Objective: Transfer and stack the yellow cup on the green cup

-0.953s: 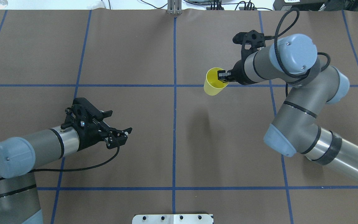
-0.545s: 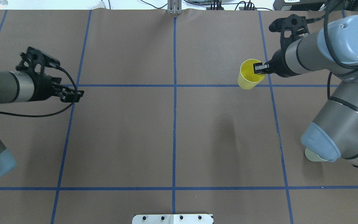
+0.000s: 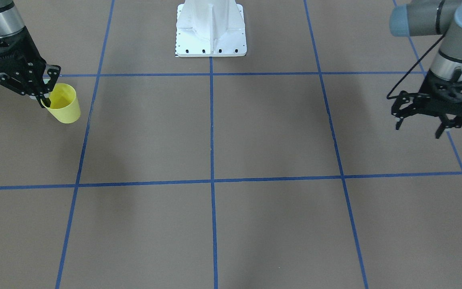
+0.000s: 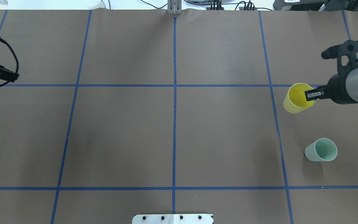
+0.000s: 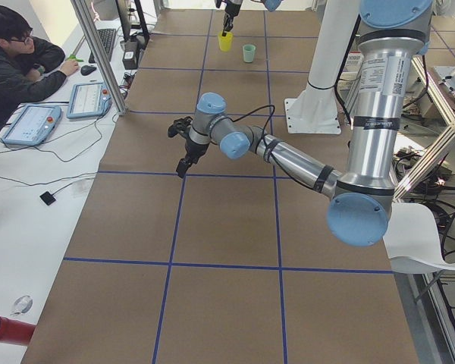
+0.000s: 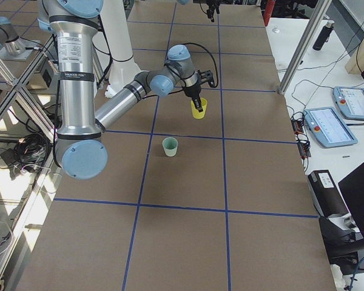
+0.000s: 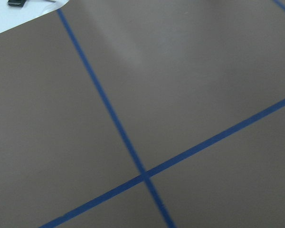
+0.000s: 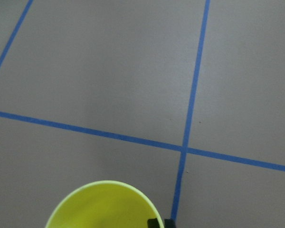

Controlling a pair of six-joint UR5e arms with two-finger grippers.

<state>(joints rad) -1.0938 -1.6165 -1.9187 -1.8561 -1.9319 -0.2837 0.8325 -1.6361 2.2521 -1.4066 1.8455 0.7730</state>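
Observation:
The yellow cup hangs tilted above the table at the right, with my right gripper shut on its rim, one finger inside it. It also shows in the front-facing view, the exterior right view and the right wrist view. The green cup stands upright on the table, apart from the yellow cup and nearer the robot; it also shows in the exterior right view. In the front-facing view the gripper hides it. My left gripper is open and empty above the table's far left.
The brown table is marked with a grid of blue tape. The white robot base plate stands at the middle of the robot's side. An operator sits at a desk with pendants beyond the table's far edge.
My right arm has carried the yellow cup to the right and toward the robot, uncovering the green cup. My left arm has drawn back to the table's far left edge.

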